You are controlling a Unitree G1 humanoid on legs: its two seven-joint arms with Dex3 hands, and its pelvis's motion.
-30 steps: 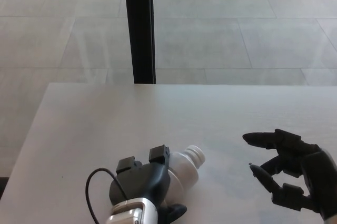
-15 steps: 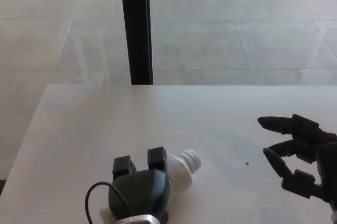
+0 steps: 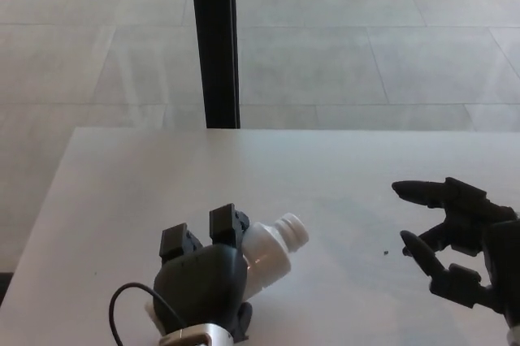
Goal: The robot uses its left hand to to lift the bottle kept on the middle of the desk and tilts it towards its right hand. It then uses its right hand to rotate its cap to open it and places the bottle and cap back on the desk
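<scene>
Down at the near left of the desk (image 3: pixel 146 192) the left hand (image 3: pixel 201 277) is wrapped around the white bottle (image 3: pixel 266 250), its two thick fingers (image 3: pixel 226 226) curled over the top of the body. The bottle is tilted, its threaded neck pointing up and to the right, toward the other hand, and its white cap is still on. Most of the bottle's lower half is hidden behind the black back of the hand, so whether its base touches the desk I cannot tell. A thin black cable (image 3: pixel 130 313) loops off the wrist and runs out of the bottom edge.

Well apart, at the right edge, the right hand (image 3: pixel 455 244) hovers well above the desk with its fingers spread wide, holding nothing; its wrist is cut off by the frame. A tiny dark speck (image 3: pixel 383 253) lies on the desk just beside its fingertips. Beyond the desk stand a black post (image 3: pixel 214 37) and a pale tiled floor (image 3: pixel 366 37).
</scene>
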